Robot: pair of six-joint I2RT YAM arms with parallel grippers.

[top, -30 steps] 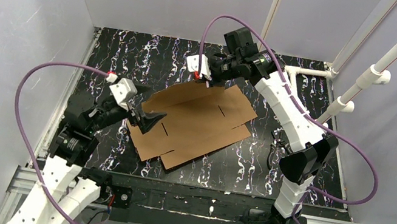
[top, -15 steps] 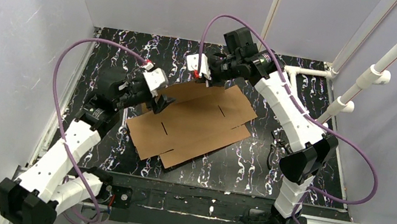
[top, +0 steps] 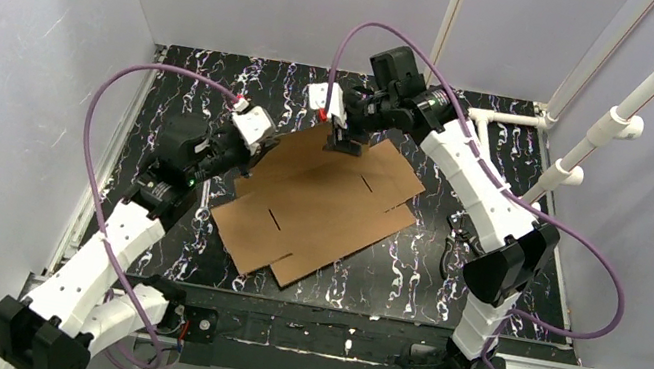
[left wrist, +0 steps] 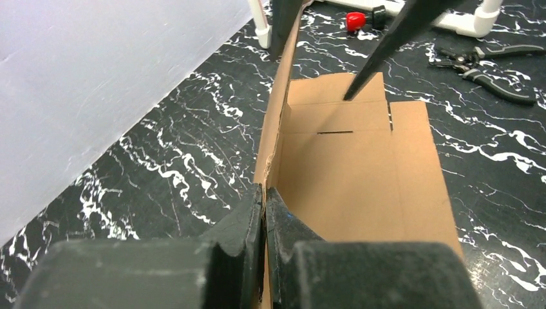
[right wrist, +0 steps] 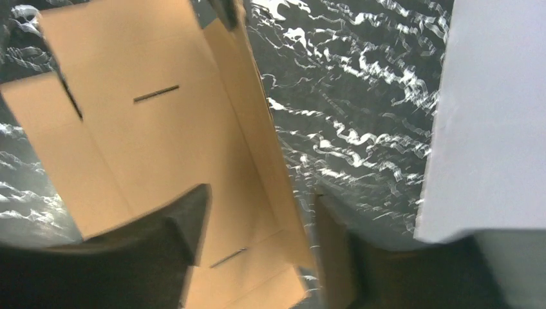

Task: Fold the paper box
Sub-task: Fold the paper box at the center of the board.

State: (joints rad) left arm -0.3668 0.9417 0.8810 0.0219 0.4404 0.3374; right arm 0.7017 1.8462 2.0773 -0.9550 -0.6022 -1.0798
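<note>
Since a second ago the left hand has shifted a little at the sheet's far-left edge, and its tool, then spread wide, has closed. The right tool, clamped on the far flap a second ago, has let go and its fingers now stand apart.

The paper box (top: pixel 328 210) lies on the black marbled tabletop (top: pixel 219 84) near the middle, turned at an angle, most of it still a flat sheet with slots and cut flaps. Along its far-left side one long flap stands raised from the panel.

The left tool (top: pixel 245 156) pinches that raised flap. In the left wrist view the two dark fingers (left wrist: pixel 244 222) press together with the cardboard edge sandwiched between them, and the flap (left wrist: pixel 278 122) runs away upright from the grip.

The right tool (top: pixel 342 144) hangs over the far end of the same flap. In the right wrist view its fingers (right wrist: pixel 183 222) are parted and the flap's edge (right wrist: pixel 270 161) passes through the gap. Whether either finger touches the cardboard cannot be told.

Pliers (left wrist: pixel 480 74) lie on the tabletop beyond the sheet on the right, apart from it, near a white pipe (left wrist: pixel 463 22) at the far edge.
</note>
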